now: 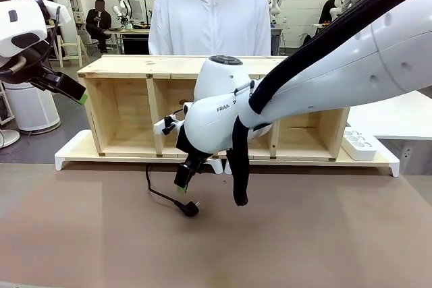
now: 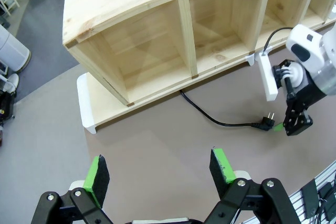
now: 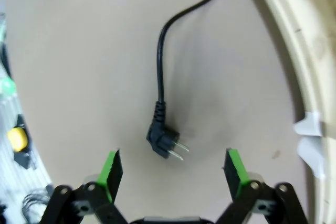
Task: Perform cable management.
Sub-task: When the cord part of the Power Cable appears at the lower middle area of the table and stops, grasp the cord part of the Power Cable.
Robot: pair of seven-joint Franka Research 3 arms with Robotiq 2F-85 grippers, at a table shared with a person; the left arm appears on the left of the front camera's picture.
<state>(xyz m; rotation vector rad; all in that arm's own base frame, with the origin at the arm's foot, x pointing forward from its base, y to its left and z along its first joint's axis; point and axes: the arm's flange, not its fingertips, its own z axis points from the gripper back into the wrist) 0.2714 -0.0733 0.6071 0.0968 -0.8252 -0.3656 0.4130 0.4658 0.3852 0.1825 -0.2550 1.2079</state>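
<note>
The cable (image 1: 156,192) is a thin black cord lying on the brown table in front of the wooden shelf (image 1: 128,109); its plug (image 1: 190,208) rests flat on the table. In the right wrist view the plug (image 3: 164,142) lies between and just ahead of the open green pads. My right gripper (image 1: 184,181) hangs open directly above the plug. The left wrist view shows the cable (image 2: 210,116) running from under the shelf to the plug (image 2: 266,122). My left gripper (image 1: 76,94) is raised at the far left, open, holding nothing (image 2: 157,170).
A person in a white jacket (image 1: 209,15) stands behind the shelf. A white power strip (image 1: 359,144) lies on the white base board (image 1: 74,152) at the right. The shelf's front edge runs close behind the plug. Open brown table stretches toward me.
</note>
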